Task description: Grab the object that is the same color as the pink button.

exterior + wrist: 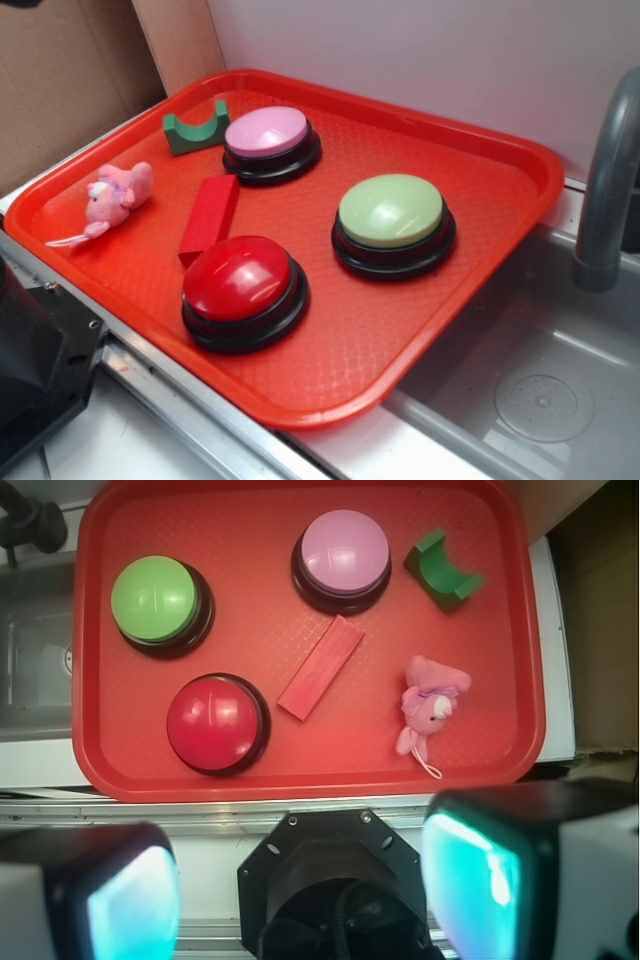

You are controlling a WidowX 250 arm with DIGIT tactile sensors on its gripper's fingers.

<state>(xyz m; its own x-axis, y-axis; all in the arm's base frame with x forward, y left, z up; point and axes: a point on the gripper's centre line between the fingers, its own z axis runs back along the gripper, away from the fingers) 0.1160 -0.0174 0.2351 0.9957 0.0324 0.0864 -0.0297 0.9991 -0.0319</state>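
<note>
Mouse toy (430, 705) lies near tray (300, 780) edge, block (321, 667) well apart.

light: bright, even, soft shadows | glare: sheen on red button (238, 278) dome | blur: gripper (300, 880) fingers out of focus, glowing cyan

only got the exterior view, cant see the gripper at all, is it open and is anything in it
Observer: In the wrist view the gripper is open, jaws wide apart, nothing between them.
Operator: is it over the pink toy yet
Observer: No. Its fingers sit outside the tray rim; the pink toy lies inside the tray, ahead of the finger at the image's right.
</note>
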